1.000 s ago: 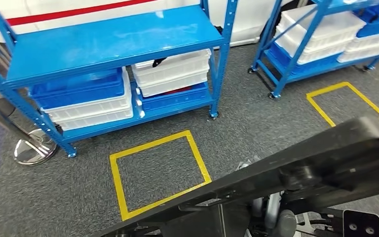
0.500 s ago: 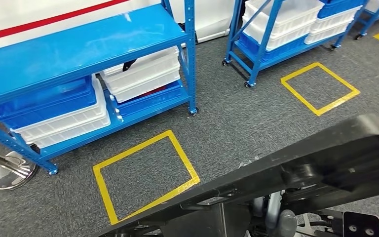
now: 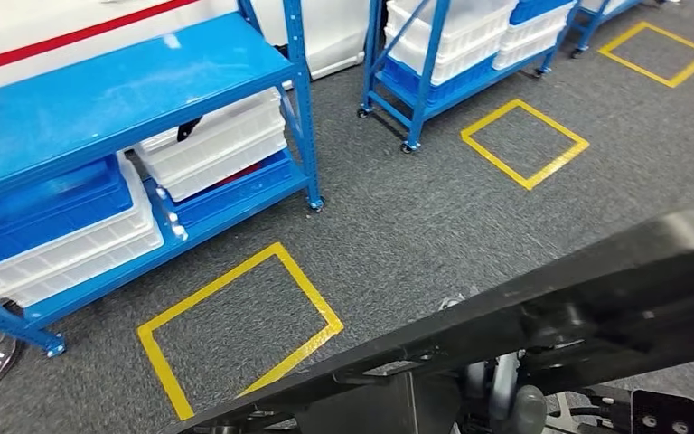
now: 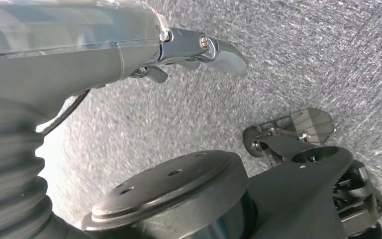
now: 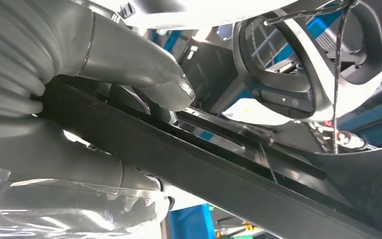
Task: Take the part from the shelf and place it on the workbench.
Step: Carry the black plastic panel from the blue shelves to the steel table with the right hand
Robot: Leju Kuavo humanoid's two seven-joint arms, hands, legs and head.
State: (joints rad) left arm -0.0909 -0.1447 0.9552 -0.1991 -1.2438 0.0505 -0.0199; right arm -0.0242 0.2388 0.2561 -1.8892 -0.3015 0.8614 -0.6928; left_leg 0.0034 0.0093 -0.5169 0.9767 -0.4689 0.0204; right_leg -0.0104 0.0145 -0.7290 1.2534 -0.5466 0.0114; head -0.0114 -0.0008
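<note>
Since a second ago the whole head view has swung, so the camera has turned: the shelf (image 3: 135,81) now sits further left, and a second shelf (image 3: 443,54) with its white bins (image 3: 456,32) has come nearer the middle. Yellow tape squares (image 3: 235,330) mark the grey carpet (image 3: 398,217), one in front of each shelf.

On the near shelf's lower level lie stacked white and blue bins (image 3: 63,231); a small dark object pokes from the white bin (image 3: 217,149) on the right, too small to identify. A red stripe (image 3: 63,38) runs along the white wall behind. No writing or label can be read anywhere.

A long black part (image 3: 551,316) crosses the lower head view slantwise, close under the camera. In the right wrist view the right hand (image 5: 129,99) grips this part (image 5: 204,174), thumb on one side and fingers (image 5: 79,159) on the other.

The left hand (image 4: 189,47) hangs over the carpet with nothing in it; whether its fingers are curled or spread cannot be told.
</note>
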